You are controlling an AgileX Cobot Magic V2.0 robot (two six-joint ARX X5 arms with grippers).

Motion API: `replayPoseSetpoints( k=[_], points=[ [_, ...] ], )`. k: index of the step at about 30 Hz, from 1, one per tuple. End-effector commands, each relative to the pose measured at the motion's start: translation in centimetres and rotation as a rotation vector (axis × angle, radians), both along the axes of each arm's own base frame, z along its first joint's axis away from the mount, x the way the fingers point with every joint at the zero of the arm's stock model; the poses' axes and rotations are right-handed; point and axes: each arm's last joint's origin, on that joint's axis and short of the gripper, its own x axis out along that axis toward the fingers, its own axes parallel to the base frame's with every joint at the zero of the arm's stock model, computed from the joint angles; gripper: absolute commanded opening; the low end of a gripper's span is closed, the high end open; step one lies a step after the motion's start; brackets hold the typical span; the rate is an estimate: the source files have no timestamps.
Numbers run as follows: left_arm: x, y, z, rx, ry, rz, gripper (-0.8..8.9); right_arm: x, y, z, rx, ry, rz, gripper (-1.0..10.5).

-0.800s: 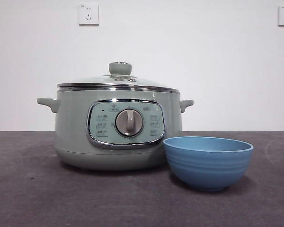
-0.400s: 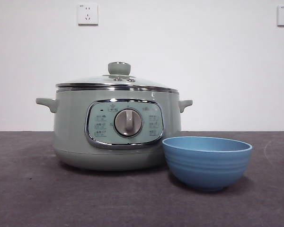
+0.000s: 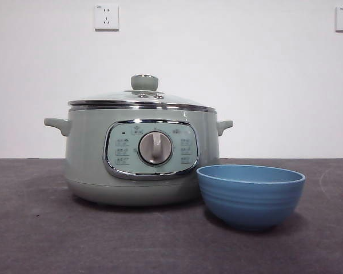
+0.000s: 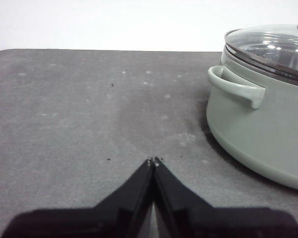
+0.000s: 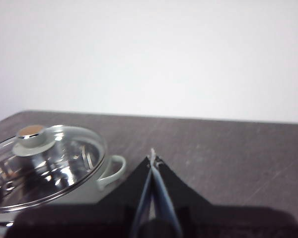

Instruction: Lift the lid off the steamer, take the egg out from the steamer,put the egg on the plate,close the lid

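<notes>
The pale green steamer stands on the dark table with its clear glass lid on, green knob on top. The blue bowl that serves as the plate sits empty to its front right. The egg is hidden. My left gripper is shut and empty, low over the table beside the steamer's side handle. My right gripper is shut and empty, raised beside the steamer, with the lid and its knob below it. Neither gripper shows in the front view.
A white wall with two power sockets stands behind the table. Bare dark table surface lies beside the steamer near the left gripper.
</notes>
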Motion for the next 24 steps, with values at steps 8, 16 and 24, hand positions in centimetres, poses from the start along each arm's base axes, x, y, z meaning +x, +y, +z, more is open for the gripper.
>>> replayPoseSetpoints(
  k=[8,16,24],
  points=[
    [0.1,0.0,-0.4,-0.006,0.007,0.005,-0.04,0.1,-0.3,-7.4,0.007,-0.062,-0.078,0.0],
    [0.1,0.0,-0.4,-0.006,0.007,0.005,-0.04,0.3,-0.3,-11.5,0.066,0.03,-0.083,0.0],
    [0.1,0.0,-0.4,-0.006,0.007,0.005,-0.04,0.1,-0.3,-13.1,0.022,0.183,-0.087,0.0]
  ],
)
